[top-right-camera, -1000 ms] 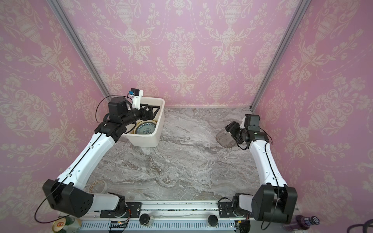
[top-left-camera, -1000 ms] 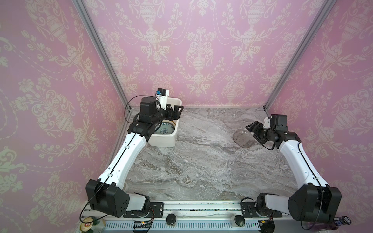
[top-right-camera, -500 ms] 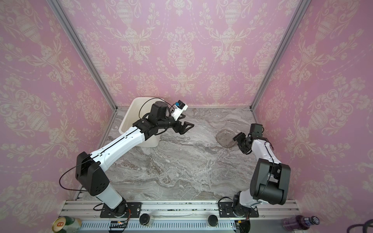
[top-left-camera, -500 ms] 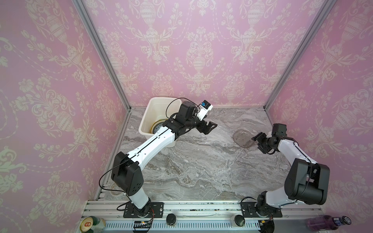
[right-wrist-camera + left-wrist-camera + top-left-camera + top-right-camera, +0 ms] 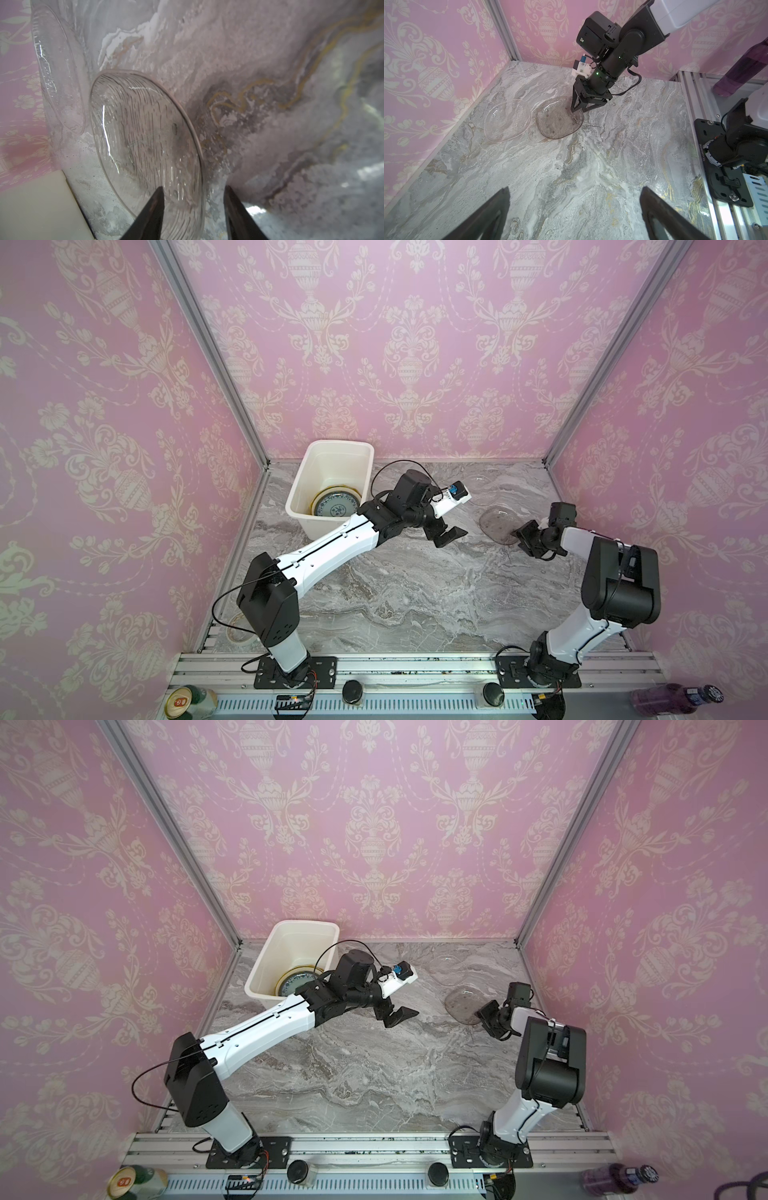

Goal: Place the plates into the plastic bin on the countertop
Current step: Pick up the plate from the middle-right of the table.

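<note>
Just right of the plastic bin (image 5: 337, 442) (teal plate (image 5: 336, 504) inside), my left pincer (image 5: 444, 536) hung spread wide above the countertop (image 5: 415, 593). Farther right lay the smoky plate (image 5: 496, 524). Its rim farthest from the bin sat between my right pincer's (image 5: 193, 188) narrowly parted jaws, unclamped.

You get very little to read here. The only real lettering is on the black base plate (image 5: 702, 133) under the right arm, seen in the left wrist view. It is a short row of pale characters along the plate's edge beside the joint. It looks like a code of letters and digits, but it is too small for you to spell out. In both top views the can (image 5: 191, 701) (image 5: 137, 1182) in front of the rail (image 5: 415, 664) shows a red mark on its gold end, and the strokes inside it are unreadable. The purple bottle (image 5: 673, 697) at the opposite front corner gives you no legible word.
</note>
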You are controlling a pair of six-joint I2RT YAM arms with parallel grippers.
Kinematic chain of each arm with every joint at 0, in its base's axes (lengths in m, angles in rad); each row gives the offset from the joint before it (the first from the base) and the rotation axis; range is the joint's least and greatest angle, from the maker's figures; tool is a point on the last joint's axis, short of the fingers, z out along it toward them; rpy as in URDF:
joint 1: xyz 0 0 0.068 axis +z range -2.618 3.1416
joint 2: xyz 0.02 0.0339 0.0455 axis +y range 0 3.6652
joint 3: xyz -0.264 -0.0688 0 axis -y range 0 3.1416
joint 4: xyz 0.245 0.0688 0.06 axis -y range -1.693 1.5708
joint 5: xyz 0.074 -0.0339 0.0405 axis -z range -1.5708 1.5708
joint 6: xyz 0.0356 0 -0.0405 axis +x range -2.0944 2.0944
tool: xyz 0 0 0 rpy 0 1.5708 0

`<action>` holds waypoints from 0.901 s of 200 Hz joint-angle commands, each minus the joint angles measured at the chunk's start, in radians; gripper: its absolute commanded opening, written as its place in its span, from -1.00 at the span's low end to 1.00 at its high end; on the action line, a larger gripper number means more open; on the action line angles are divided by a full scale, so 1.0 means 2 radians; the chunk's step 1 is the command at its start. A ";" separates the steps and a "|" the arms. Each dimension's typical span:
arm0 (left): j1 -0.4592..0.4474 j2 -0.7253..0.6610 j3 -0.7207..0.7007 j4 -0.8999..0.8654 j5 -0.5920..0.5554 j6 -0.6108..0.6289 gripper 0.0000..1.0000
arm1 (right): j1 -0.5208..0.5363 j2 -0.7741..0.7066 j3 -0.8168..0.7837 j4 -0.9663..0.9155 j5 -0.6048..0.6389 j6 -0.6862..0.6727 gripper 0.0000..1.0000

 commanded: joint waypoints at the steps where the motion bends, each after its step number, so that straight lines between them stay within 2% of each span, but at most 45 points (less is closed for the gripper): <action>1: -0.015 0.009 -0.008 0.006 -0.031 0.041 0.99 | 0.001 0.018 -0.016 0.037 -0.006 0.018 -0.19; 74: -0.020 0.001 0.009 0.014 -0.067 0.036 0.99 | 0.001 0.015 -0.044 0.057 -0.024 0.034 -0.78; 96: -0.021 -0.003 0.017 0.012 -0.110 0.017 0.99 | 0.001 -0.004 -0.055 0.050 -0.033 0.032 -1.00; 118: -0.022 -0.013 0.024 0.011 -0.162 -0.014 0.99 | 0.002 -0.042 -0.065 0.021 -0.037 0.023 -1.00; 142: -0.022 -0.022 0.045 -0.014 -0.220 -0.051 0.99 | 0.008 -0.117 -0.077 -0.033 -0.030 0.004 -1.00; 180: -0.022 -0.043 0.095 -0.118 -0.252 -0.054 0.99 | 0.045 -0.273 -0.093 -0.118 -0.020 0.001 -1.00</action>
